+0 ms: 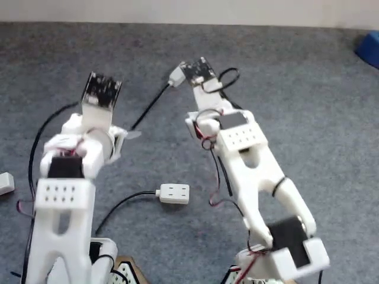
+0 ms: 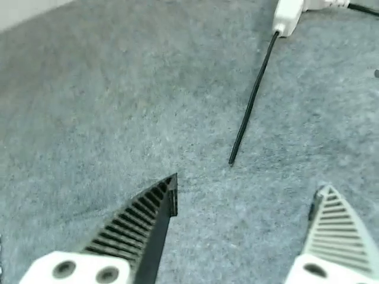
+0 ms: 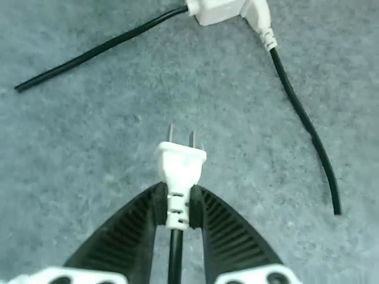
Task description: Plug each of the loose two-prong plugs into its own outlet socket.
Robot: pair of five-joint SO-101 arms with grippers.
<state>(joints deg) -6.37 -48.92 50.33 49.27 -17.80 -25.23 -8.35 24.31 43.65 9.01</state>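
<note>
My right gripper (image 3: 177, 201) is shut on the cord end of a white two-prong plug (image 3: 179, 163). It holds the plug just above the grey carpet, prongs aimed at a white outlet socket (image 3: 214, 9). That socket has another white plug (image 3: 258, 16) in it with a black cord. From above, the same socket (image 1: 176, 75) lies just ahead of the right arm (image 1: 237, 139). My left gripper (image 2: 246, 198) is open with nothing between its fingers, short of the free end of a black cord (image 2: 251, 100) that runs from this socket (image 2: 288, 15). A second white socket (image 1: 174, 193) lies between the arms.
Grey carpet covers the whole work area. A small white object (image 1: 5, 182) sits at the left edge and a blue object (image 1: 370, 48) at the far right corner. Black cords trail across the carpet near both arms.
</note>
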